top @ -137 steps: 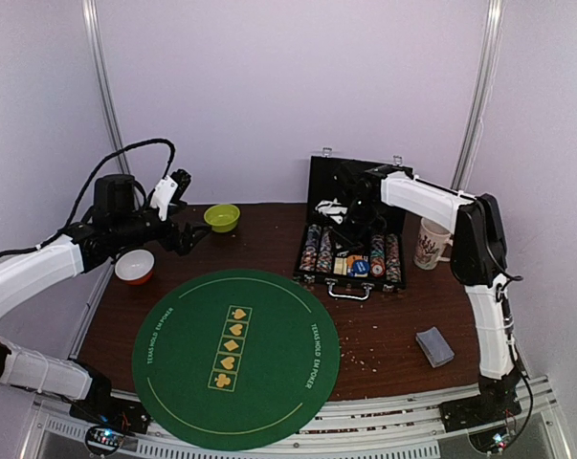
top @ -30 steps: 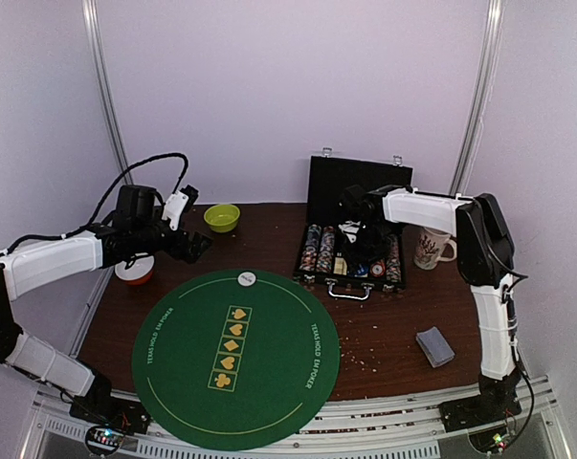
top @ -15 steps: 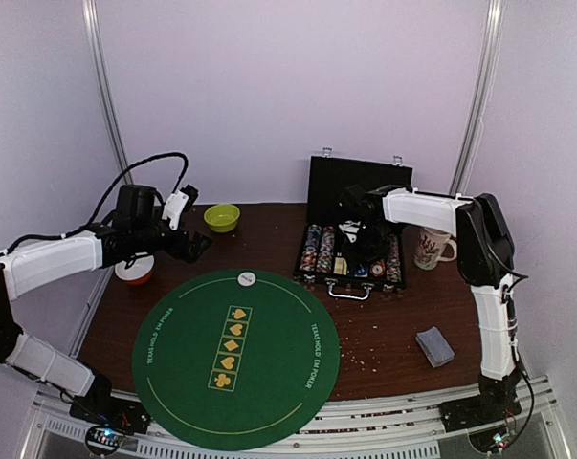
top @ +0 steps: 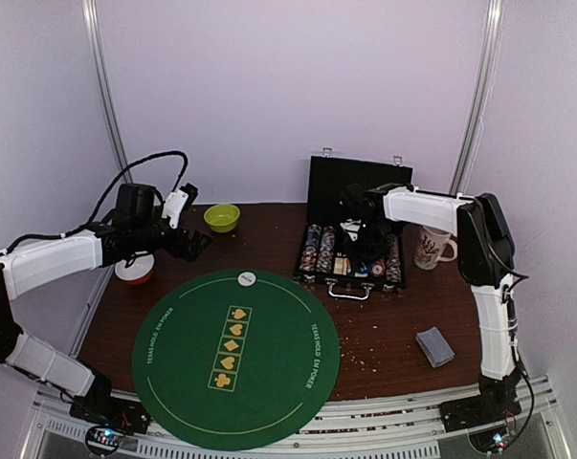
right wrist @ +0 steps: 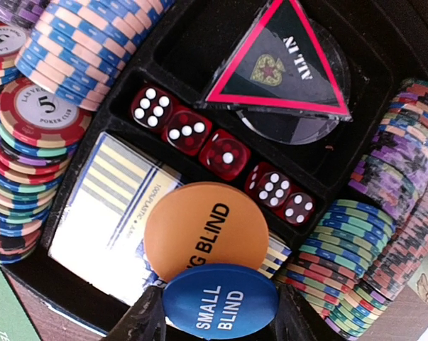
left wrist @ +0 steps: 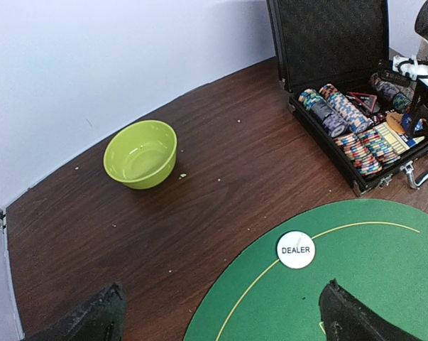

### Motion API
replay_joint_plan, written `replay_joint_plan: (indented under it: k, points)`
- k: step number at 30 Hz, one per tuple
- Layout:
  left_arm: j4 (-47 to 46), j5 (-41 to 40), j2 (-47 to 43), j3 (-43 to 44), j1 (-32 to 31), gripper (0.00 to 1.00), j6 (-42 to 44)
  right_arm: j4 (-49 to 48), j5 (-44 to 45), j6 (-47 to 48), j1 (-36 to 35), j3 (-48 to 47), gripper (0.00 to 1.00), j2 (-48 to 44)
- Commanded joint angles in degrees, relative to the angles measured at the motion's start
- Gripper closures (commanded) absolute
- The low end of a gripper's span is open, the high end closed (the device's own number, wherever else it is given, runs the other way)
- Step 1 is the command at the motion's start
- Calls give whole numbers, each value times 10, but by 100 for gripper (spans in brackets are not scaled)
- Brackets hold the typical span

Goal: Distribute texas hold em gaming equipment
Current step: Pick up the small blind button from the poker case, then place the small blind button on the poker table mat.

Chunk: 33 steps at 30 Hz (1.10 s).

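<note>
Fingers [right wrist: 144, 327] of the right tool [right wrist: 218, 325] are narrowed onto the two sides of a blue SMALL BLIND button [right wrist: 221, 307], gripping it by its rim over the open chip case [right wrist: 189, 39]. In the right wrist view the blue disc overlaps the near part of an orange BIG BLIND button [right wrist: 206, 229], which lies on a striped pack of cards [right wrist: 103, 206] in the middle compartment. Beyond that sit five red dice [right wrist: 221, 153] in a row and a triangular ALL IN plaque [right wrist: 274, 67]. Rows of poker chips [right wrist: 36, 128] fill the compartments on either side.

The top view cannot resolve the blue button. It shows the right tool over the middle of the case, which stands at the far edge of the surface [top: 384, 325], right of centre.

The left tool [left wrist: 224, 305] has its jaws spread wide with nothing between them. It hangs over the far rim of the green mat [left wrist: 384, 284], towards the far left corner. A white DEALER button [left wrist: 296, 249] lies on the mat right on its yellow ring. A lime-green bowl [left wrist: 140, 153] stands beyond, near the far edge.

Only the top view shows a grey-blue deck of cards [top: 434, 346] off the mat, near the right edge towards the near right corner. It also shows a patterned mug [top: 430, 244] just right of the case and a red-and-white bowl [top: 135, 268] at the left edge.
</note>
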<state>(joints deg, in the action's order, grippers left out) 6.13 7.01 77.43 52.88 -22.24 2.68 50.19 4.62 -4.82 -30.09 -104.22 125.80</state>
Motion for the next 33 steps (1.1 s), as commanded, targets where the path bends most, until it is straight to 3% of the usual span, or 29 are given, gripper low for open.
replay_joint_plan:
  k: [1,22,33]
  points:
    - [-12,1,-7,13,-1,2,-7,20,5,10,0,-25,59,-38]
    - [-13,-40,-92,-58,-2,2,-209,-32,-54,98,-10,-33,60,-96]
    - [26,-58,-133,-78,-3,2,-225,-55,-72,118,-75,26,60,-162]
